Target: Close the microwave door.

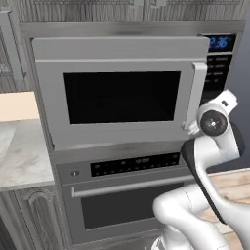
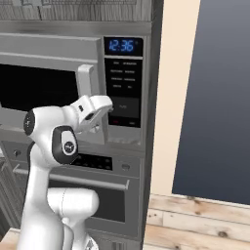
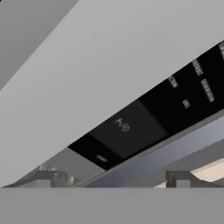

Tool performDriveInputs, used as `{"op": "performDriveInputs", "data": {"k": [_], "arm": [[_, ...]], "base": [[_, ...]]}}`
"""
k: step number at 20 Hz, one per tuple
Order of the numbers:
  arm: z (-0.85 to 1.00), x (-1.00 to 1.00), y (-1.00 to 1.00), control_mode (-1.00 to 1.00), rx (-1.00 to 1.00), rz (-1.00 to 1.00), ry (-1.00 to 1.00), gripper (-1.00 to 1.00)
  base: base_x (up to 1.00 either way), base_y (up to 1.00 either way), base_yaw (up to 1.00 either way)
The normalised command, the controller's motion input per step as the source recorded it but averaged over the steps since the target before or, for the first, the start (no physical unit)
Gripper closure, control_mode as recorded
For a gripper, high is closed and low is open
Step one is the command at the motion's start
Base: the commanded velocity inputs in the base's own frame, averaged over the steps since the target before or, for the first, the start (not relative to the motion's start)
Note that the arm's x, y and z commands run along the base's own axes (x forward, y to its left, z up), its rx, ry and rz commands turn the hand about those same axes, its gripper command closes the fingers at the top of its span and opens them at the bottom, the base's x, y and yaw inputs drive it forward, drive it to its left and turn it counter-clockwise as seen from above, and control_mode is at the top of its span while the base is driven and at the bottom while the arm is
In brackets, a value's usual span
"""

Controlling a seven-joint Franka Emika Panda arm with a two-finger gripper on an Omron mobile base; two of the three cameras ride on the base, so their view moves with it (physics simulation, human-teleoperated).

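Going left to right: there's a marble-looking counter (image 1: 19, 156) on the far left, then one microwave (image 1: 132, 90) built in above one oven (image 1: 127, 195). The microwave door (image 1: 122, 95) has one big black window and one vertical bar handle (image 1: 195, 95) at its right edge, and it's swung a little way out from the front, not flush. Right of it is the black keypad strip (image 2: 123, 93), with a blue clock (image 2: 121, 45) on top reading 12:36; the key labels are too blurry to read. The gripper (image 3: 113, 178) sits just by the handle's lower end with the keypad in front of it, fingertips (image 3: 43, 178) spread apart, holding nothing. The arm's white elbow covers the door's lower right corner.
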Motion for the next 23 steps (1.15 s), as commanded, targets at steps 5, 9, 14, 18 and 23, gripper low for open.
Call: {"op": "performDriveInputs", "data": {"k": [5,9,14,18,23], "arm": [[0.0,0.75,-0.03,-1.0,0.0,0.06,-0.05,-1.0],[0.04,0.6,0.0,-1.0,0.0,0.01,0.0,-1.0],[0.04,0.58,0.0,-1.0,-0.01,0.0,0.0,-1.0],[0.01,0.54,0.0,-1.0,0.0,0.0,0.0,-1.0],[0.01,0.23,-0.04,-1.0,0.01,0.0,-0.04,-1.0]], "base": [[0.0,0.0,0.0],[0.0,0.0,0.0],[0.0,0.0,0.0],[0.0,0.0,0.0],[0.0,0.0,0.0]]}}
